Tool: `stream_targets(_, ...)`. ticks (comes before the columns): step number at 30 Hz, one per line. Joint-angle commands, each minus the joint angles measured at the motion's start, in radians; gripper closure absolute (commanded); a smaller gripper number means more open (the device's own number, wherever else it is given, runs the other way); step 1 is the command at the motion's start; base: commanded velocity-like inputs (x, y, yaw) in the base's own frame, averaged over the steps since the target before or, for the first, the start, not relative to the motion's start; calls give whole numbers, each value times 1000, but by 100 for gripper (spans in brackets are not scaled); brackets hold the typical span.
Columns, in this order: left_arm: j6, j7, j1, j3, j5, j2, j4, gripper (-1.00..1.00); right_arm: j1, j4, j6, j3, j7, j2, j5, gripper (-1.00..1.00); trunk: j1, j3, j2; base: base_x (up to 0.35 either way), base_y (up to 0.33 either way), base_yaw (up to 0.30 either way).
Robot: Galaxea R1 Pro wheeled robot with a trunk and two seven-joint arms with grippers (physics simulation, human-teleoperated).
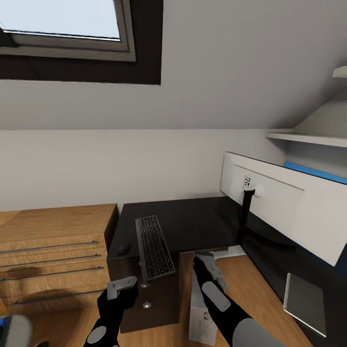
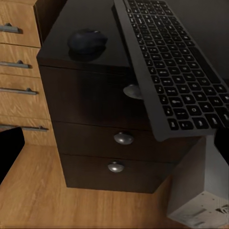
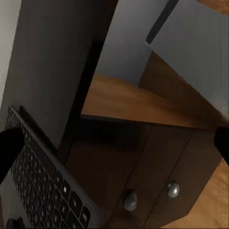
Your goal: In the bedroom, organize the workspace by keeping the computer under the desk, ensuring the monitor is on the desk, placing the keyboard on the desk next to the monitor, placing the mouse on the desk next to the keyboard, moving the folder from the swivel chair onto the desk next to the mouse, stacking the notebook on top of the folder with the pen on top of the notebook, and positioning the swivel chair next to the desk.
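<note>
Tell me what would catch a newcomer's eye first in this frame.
Probably the monitor, turned with its white back to the camera, on the right part of the glossy black desk. Next, the keyboard overhanging the desk's front edge above the drawers, with the mouse beside it. The computer stands on the floor below.

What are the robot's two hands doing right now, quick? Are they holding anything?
Left gripper: holding nothing; open or shut cannot be told.
Right gripper: jaws open, holding nothing, beside the keyboard.
</note>
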Motion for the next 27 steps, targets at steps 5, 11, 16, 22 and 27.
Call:
stream_targets(5, 3, 8, -1, -4, 5, -5, 8, -100, -1, 120, -10, 17, -4, -2, 141, -100, -19, 15, 34, 0, 0, 0)
stream_targets(11, 0, 10, -1, -3, 5, -12, 78, -100, -1, 257, -29, 21, -4, -1, 246, -100, -42, 33, 76, 0, 0, 0)
stream_targets(16, -2, 10, -1, -3, 4, -13, 136, -100, 1, 314, -96, 22, 0, -2, 287, -100, -61, 49, 111, 0, 0, 0)
stream_targets(22, -4, 11, -1, -3, 4, -13, 234, -100, 15, 354, -190, 23, 3, -2, 365, -100, -84, 68, 153, 0, 0, 0)
stream_targets(27, -24, 12, -1, -2, 4, -12, 318, -100, 36, 428, -231, 22, 18, -3, 511, -100, -96, 77, 174, 0, 0, 0)
